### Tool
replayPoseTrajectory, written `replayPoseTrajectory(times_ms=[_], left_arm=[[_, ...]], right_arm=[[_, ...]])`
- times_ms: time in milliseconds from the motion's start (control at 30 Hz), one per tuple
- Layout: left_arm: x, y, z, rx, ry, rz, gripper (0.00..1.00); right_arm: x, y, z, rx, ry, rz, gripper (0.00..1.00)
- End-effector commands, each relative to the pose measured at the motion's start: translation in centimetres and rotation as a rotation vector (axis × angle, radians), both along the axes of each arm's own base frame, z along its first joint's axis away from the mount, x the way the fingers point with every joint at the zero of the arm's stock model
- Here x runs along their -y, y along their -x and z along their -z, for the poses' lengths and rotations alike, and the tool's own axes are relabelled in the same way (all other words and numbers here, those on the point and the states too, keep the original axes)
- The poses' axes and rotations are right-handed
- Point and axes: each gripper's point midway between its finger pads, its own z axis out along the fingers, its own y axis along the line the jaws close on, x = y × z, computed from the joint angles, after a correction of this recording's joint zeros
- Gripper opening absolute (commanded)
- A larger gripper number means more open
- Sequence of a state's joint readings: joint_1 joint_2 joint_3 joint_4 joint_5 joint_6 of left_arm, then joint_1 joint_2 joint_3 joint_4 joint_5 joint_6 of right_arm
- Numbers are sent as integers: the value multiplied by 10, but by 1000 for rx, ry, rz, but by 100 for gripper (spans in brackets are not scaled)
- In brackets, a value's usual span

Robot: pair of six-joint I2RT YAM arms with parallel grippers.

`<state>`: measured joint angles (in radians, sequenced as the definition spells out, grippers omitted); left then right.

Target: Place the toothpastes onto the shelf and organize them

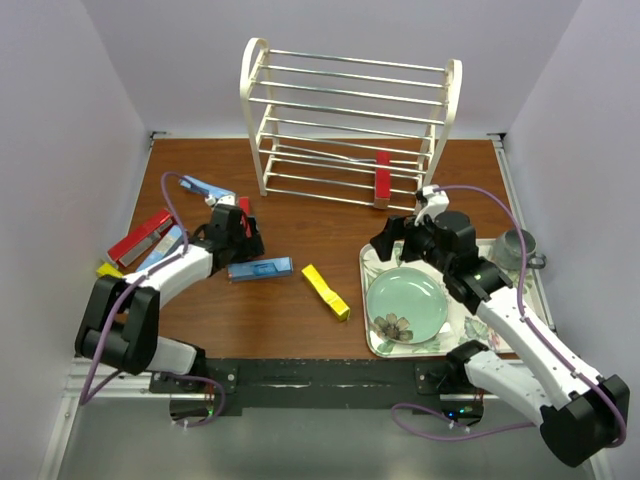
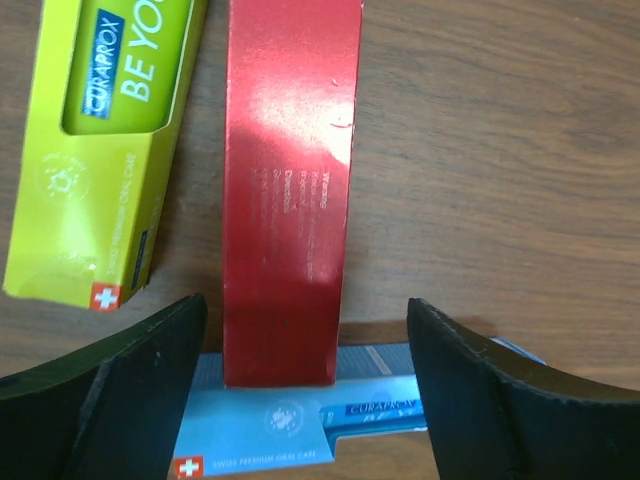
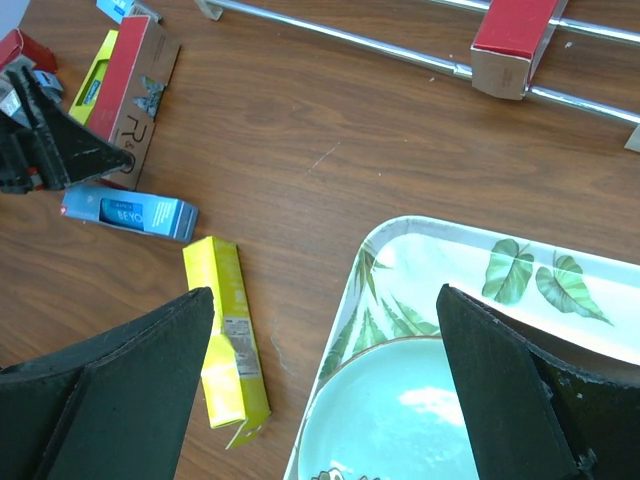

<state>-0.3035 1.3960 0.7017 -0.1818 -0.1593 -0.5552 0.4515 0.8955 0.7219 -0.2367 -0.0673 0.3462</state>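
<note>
- Shelf (image 1: pixel 249 100): upper centre of the top view; we count one red toothpaste (image 1: pixel 382 178) on its lower rungs
- Left fingers (image 2: pixel 130 380): open, either side of a red box (image 2: pixel 290 200) overlapping a light blue box (image 2: pixel 260 425)
- Right fingers (image 3: pixel 120 380): open, above the floral tray (image 3: pixel 440 255) edge
- Yellow box (image 1: pixel 326 291): centre, on the surface (image 1: pixel 330 230)

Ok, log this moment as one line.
left gripper: open, straddling red toothpaste | right gripper: open, over tray corner | shelf: one red box on lower rung
</note>
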Motion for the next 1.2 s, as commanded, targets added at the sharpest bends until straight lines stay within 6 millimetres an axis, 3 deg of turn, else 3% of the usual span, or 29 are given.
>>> replayPoseTrajectory(times_ms=[0,367,500,667,733,900,1167], left_arm=[[7,-26,-10,54,-20,33,83],[2,-47,1,13,-141,102,62],[4,-44,3,-4,-148,144,49],[11,-32,-15,23,-141,253,35],[21,-24,-28,54,-98,318,29],[56,-2,-63,146,28,539,26],[118,45,-97,224,112,929,23]], right_arm=[[-2,2,-6,4,-11,-11,98],[-4,-5,-6,-7,-62,30,97],[-2,-5,-4,-13,-57,44,97],[2,-6,-4,-2,-22,45,97],[1,-6,-8,10,-11,28,97],[-2,-9,-21,52,24,-23,97],[-27,4,-50,214,131,-335,98]])
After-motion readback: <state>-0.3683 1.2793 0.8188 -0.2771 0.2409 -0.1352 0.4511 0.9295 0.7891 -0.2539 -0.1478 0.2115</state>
